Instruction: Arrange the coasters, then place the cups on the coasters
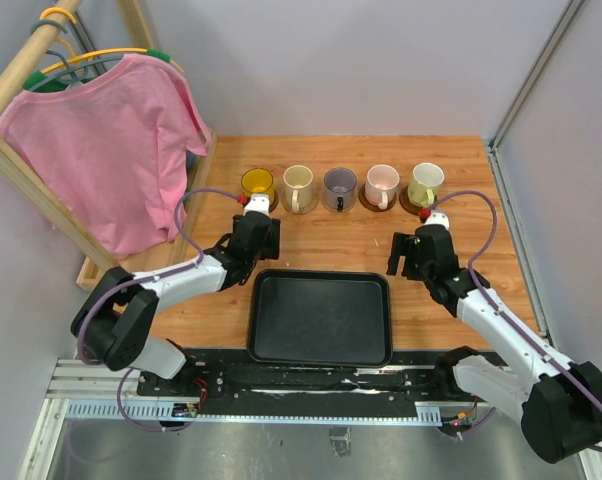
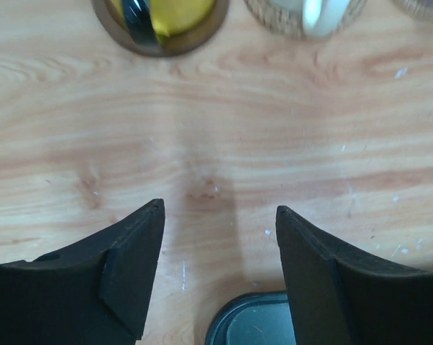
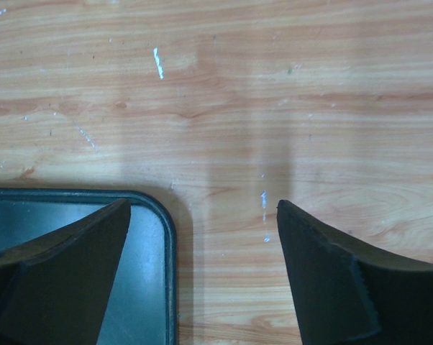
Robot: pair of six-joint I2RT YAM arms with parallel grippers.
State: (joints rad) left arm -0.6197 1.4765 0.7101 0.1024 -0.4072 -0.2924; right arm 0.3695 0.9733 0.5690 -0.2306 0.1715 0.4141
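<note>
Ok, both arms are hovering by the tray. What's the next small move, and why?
Probably pull both arms back to rest. All five cups appear to sit on coasters in a row, and the left gripper and right gripper are open and empty, so nothing seems left to place.

Wood-grain table (image 1: 331, 240), matt, scuffed white. Black tray (image 1: 320, 273), smooth, faint sheen. Glossy yellow cup (image 1: 257, 183). Pink cloth shirt (image 1: 111, 140).

The top camera looks down from high behind the near edge, taking in the whole table (image 1: 331, 245). Both wrist cameras sit close over the wood, facing down. All views share the tray (image 1: 321, 273); the left wrist also catches the yellow cup (image 1: 257, 183).
</note>
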